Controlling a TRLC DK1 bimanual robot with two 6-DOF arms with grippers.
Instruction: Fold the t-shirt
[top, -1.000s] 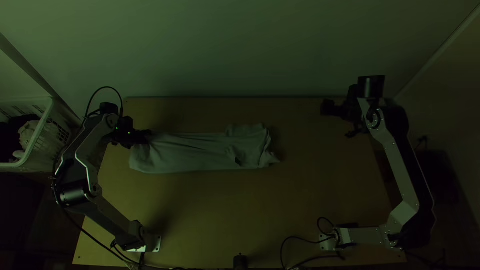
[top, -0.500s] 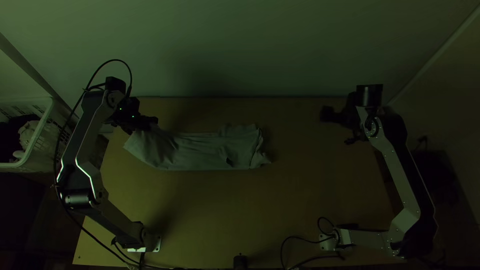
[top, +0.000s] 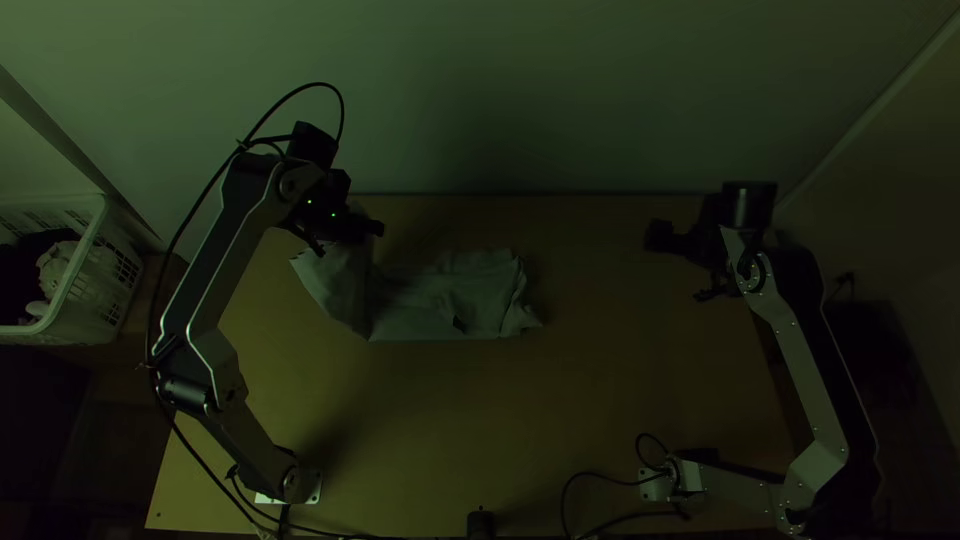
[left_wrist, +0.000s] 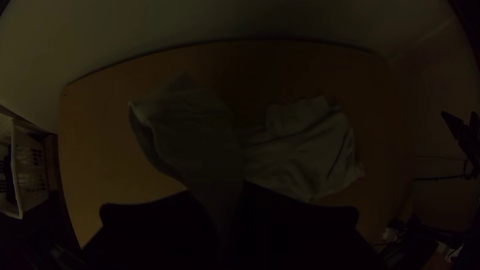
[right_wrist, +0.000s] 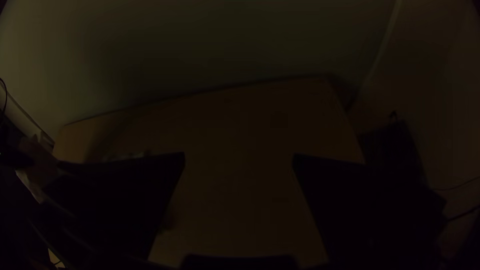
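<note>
Grey t-shirt (top: 420, 292), dark patch (top: 458, 324) showing, has one end pinched in the left pincer (top: 346, 236) — right pincer (top: 682, 264) spread.

Built of silver-grey links (top: 808, 365) and black joints (top: 187, 392), with small screws (top: 793, 323) along the right arm. Capped there by a stubby black cylinder (top: 748, 205). Lit on the left by green dots (top: 333, 215). Looped with black cable (top: 322, 84). Mounted on pale plates (top: 653, 485) by the desk's (top: 480, 430) near edge.
</note>
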